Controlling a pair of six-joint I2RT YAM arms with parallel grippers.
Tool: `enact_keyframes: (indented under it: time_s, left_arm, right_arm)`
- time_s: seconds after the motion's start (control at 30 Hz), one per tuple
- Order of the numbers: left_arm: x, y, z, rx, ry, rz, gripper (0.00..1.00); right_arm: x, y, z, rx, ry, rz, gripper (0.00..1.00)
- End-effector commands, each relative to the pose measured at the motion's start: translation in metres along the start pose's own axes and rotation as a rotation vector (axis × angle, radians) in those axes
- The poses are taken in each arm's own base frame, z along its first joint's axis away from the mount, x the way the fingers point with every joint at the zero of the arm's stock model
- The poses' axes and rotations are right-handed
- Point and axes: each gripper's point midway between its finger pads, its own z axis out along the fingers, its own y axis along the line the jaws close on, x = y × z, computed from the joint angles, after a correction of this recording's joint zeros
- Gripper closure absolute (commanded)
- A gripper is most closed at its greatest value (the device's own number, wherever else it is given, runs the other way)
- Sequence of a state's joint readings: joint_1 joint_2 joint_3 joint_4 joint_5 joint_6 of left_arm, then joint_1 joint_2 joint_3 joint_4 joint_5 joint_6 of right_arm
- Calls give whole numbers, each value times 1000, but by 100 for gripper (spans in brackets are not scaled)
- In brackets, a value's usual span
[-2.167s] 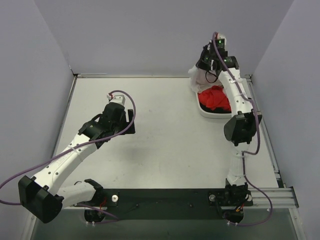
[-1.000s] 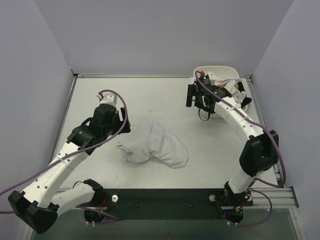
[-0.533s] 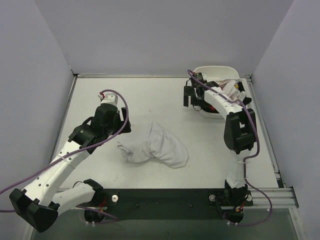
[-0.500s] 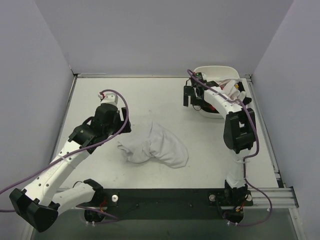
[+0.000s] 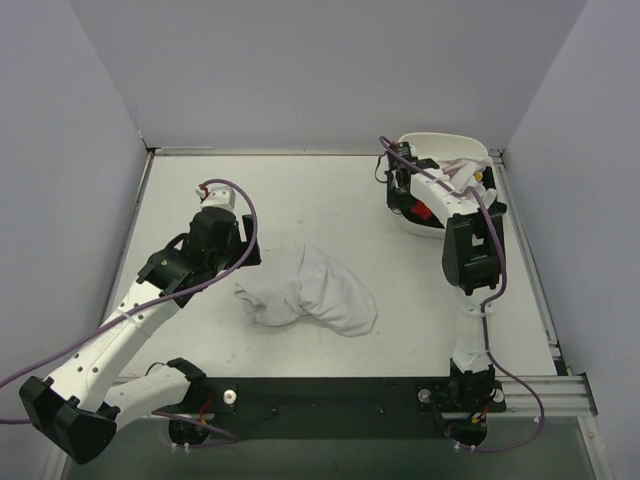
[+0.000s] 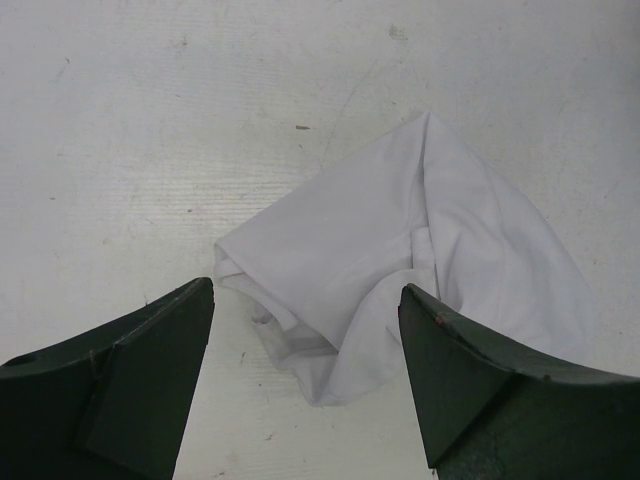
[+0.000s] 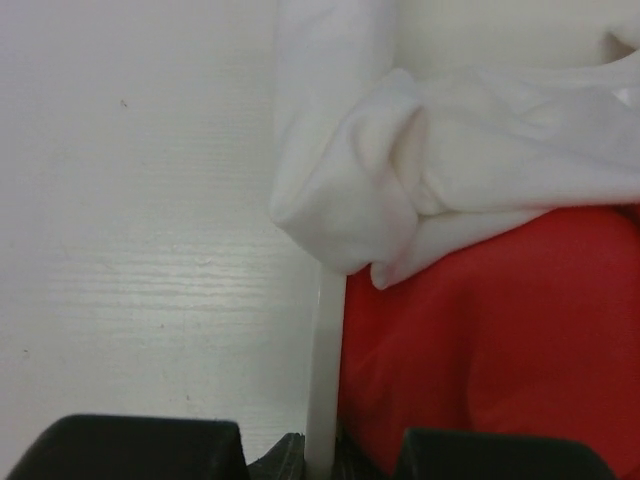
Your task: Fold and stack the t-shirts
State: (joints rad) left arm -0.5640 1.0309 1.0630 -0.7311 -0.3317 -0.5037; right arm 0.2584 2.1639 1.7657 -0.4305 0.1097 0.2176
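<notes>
1. Right fingers (image 7: pixel 140 445) have moved onto the tub (image 5: pixel 440 137) rim, straddling its wall beside the red t-shirt (image 7: pixel 500 350) inside; they are clenched on the rim.
2. Left fingers (image 6: pixel 130 380) hover spread wide over the crumpled white t-shirt (image 5: pixel 310 290) on the bench (image 5: pixel 330 200).

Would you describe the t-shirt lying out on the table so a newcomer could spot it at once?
On the white table, look near the middle. There a crumpled white t-shirt lies alone on the bare surface, unlike the red t-shirt and white cloth bunched in the white tub at the far right corner.
</notes>
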Motion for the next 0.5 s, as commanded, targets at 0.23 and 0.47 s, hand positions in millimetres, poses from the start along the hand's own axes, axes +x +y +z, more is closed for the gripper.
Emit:
enact_keyframes:
  time_s: [0.23, 0.47]
  left_arm:
    - [-17, -4, -7, 9, -40, 16, 16]
    - [-20, -10, -7, 34, -38, 12, 16]
  right_arm:
    - [5, -63, 12, 147, 58, 123, 100]
    - [6, -94, 15, 111, 107, 138, 100]
